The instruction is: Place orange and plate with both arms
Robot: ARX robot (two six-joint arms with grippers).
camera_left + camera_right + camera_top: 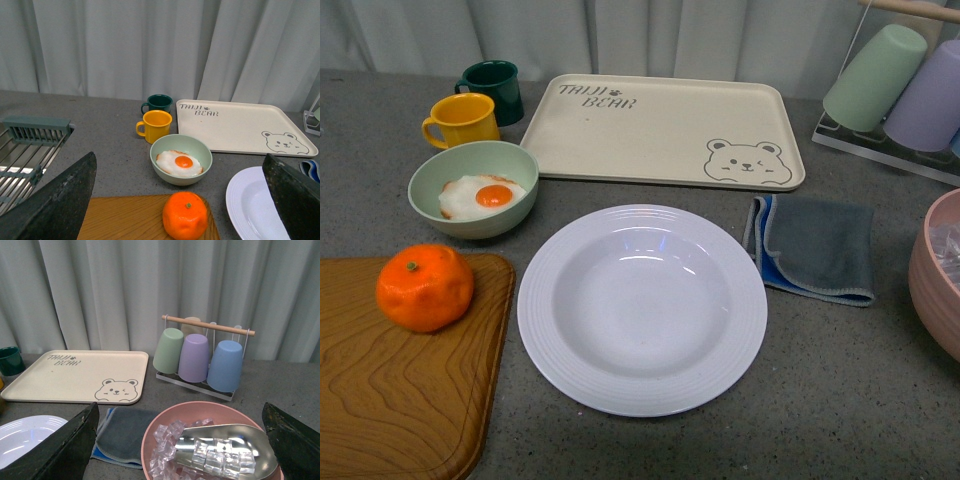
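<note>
Both the left gripper (178, 157) and right gripper (180, 406) gape empty, while the orange (424, 288) sits on a wooden board (400, 400) beside the plate (642, 310).

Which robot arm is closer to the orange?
Left. The left gripper faces the orange closely; the right gripper faces the pink bowl, orange out of sight.

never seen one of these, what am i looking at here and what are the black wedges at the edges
It is a two-armed robot. The front view looks out from its body; the other two come from cameras on each wrist. The black wedges are the fingers of the left pincer and right pincer, both open, holding nothing. On the table: an orange on a wooden board, an empty white plate, a green bowl with a fried egg, a bear tray, a cloth and a pink bowl of ice.
</note>
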